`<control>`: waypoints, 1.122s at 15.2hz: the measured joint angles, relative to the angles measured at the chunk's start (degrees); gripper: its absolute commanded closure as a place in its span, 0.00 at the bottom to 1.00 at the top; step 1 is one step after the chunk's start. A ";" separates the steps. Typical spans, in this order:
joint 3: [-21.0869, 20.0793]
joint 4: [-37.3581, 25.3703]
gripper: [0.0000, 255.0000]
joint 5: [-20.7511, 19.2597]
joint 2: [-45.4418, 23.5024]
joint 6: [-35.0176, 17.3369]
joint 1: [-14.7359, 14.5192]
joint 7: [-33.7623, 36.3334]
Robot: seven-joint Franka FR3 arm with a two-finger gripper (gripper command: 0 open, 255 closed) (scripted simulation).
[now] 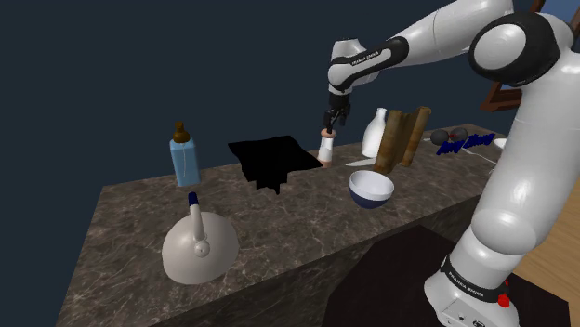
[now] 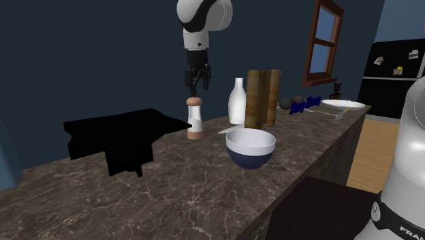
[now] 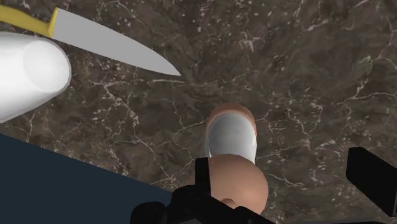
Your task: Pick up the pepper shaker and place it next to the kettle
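Note:
The pepper shaker [image 1: 326,149] is white with a tan cap and base and stands upright near the far edge of the dark marble counter [image 1: 139,209]. My black gripper [image 1: 333,125] hangs just above its cap, open and apart from it. The second exterior view shows the same gap between gripper [image 2: 197,85] and shaker [image 2: 195,119]. In the wrist view the shaker [image 3: 232,146] stands below the open gripper [image 3: 283,175], closer to one finger than the other. The pale domed kettle [image 1: 198,246] sits near the counter's front edge at the shoulder view's left.
A blue-and-white bowl [image 1: 371,188], a white bottle [image 1: 375,133] and two brown cylinders [image 1: 404,137] stand right of the shaker. A yellow-handled knife [image 3: 114,41] lies by the bottle. A black area [image 1: 274,160] and a blue bottle [image 1: 185,156] lie left.

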State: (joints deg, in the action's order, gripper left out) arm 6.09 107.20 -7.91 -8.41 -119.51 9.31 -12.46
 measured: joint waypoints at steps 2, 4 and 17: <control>0.35 -4.61 0.00 -0.22 -4.35 -0.09 0.40 -0.15; 0.53 -6.75 0.00 -0.29 -6.38 -0.17 0.63 -0.28; 0.83 -5.34 0.00 -0.27 -9.34 -4.69 1.30 -0.54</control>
State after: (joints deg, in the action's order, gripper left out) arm 6.92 101.86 -8.17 -17.75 -124.20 10.61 -13.00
